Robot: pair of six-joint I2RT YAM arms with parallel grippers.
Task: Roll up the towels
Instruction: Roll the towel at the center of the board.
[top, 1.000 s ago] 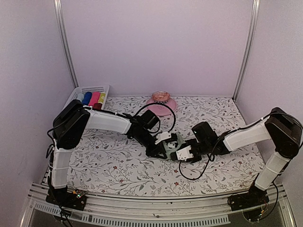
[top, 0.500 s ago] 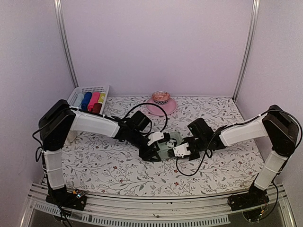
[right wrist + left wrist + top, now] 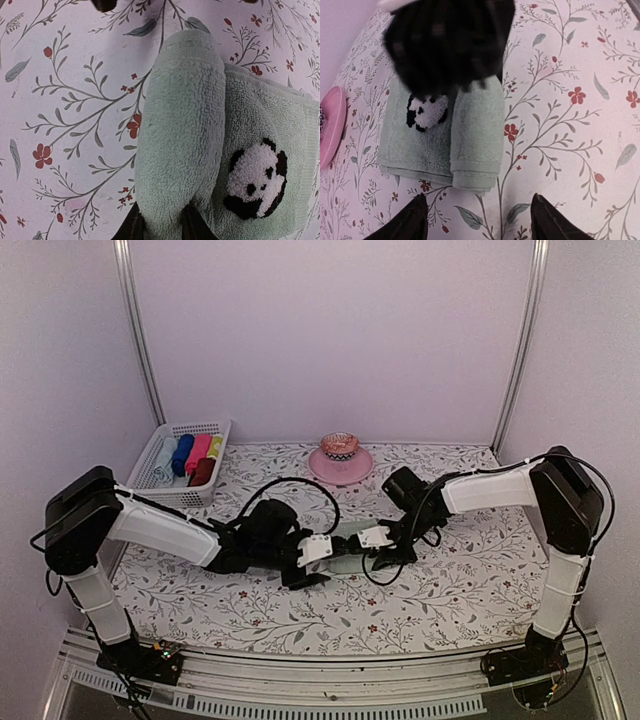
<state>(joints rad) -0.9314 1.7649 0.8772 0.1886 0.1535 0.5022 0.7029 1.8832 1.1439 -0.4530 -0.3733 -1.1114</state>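
Sage-green terry fills our two wrist views: the sage-green towel lies on the floral tabletop near its middle, between the two arms. It is partly rolled, with one edge curled into a thick roll and the rest lying flat beside it. On the flat part we see the black-and-white panda motif, just beside the roll and not covered by it. Our right hand pinches one end of the roll; its dark fingers press in from either side of the cloth. Our left hand sits at the opposite end of the roll with its fingertips spread wide. They are apart from the towel, with bare tabletop between them and the roll's end. From the left wrist view the right hand is only a dark blur over the far edge of the towel. In the overhead view both arms reach inward and low, their hands close together over the towel. At the back left corner a white basket holds several rolled cloths side by side, among them the red-brown towel. A pink dish stands at the back centre of the tabletop, well apart from the green towel.
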